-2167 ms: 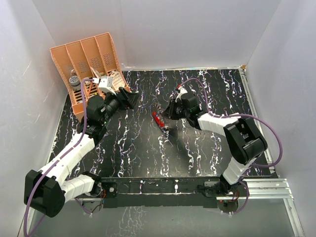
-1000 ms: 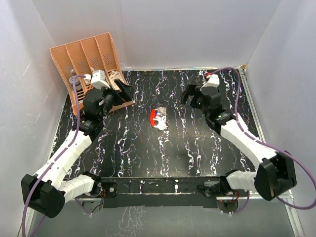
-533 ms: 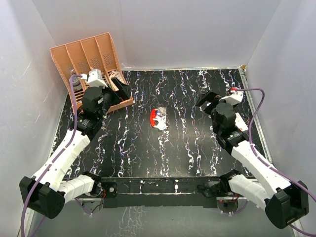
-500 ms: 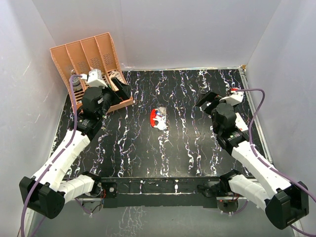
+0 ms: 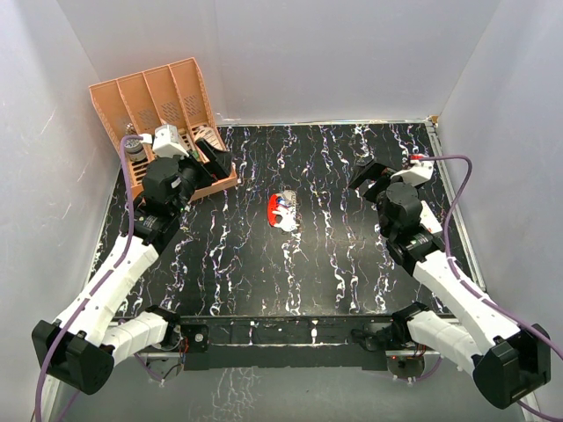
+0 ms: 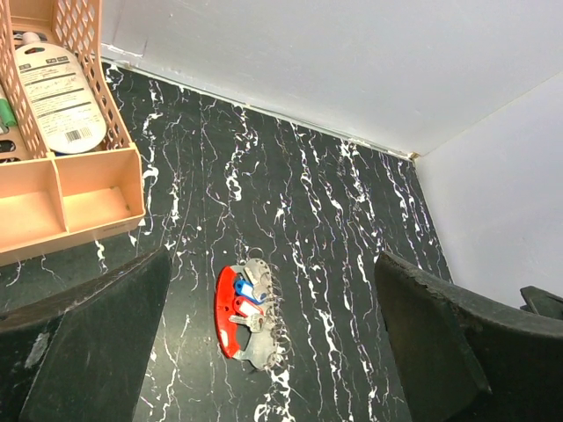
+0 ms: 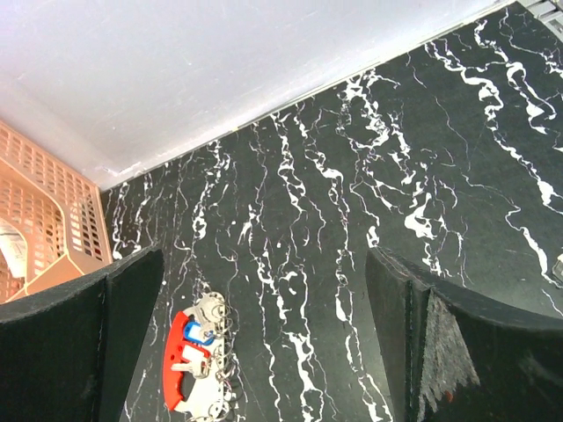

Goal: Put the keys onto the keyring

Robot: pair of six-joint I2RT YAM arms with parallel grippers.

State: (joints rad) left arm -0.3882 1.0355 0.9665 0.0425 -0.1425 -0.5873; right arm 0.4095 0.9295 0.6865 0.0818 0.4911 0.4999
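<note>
Orange plastic is met first, at the upper left of the top view. A rack point(image 5: 149, 83) with four slots is stood in the far corner. A bottle with a label point(image 6: 57, 83) is kept in one slot (it seems to have no part in this job, so it is tucked out of the way).

Just in front of the rack, the left gripper point(image 5: 215, 158) is held up off the table point(image 5: 334, 255). Its jaws are spread wide and nothing is held between them. Its camera is tipped down at the middle of the table, most likely so that the tiny things there can be seen well.

In the middle of the top view, the keyring point(image 5: 281, 212) is laid flat on the black, white-streaked top. In the left wrist view its red loop point(image 6: 227, 312) is seen with a pale tag point(image 6: 255, 347) at the lower end. The blue key point(image 6: 249, 293) and the red key point(image 6: 242, 308) are bunched right against the loop. It cannot be told for sure if they are threaded on it, but they look gathered with it, so the job may be done or close to done.

On the right of the top view, the right gripper point(image 5: 369, 178) is also held up. Its jaws are wide too, and nothing is held. Both grippers are kept well apart from the keyring, one at each side, so it could be reached from either side.
</note>
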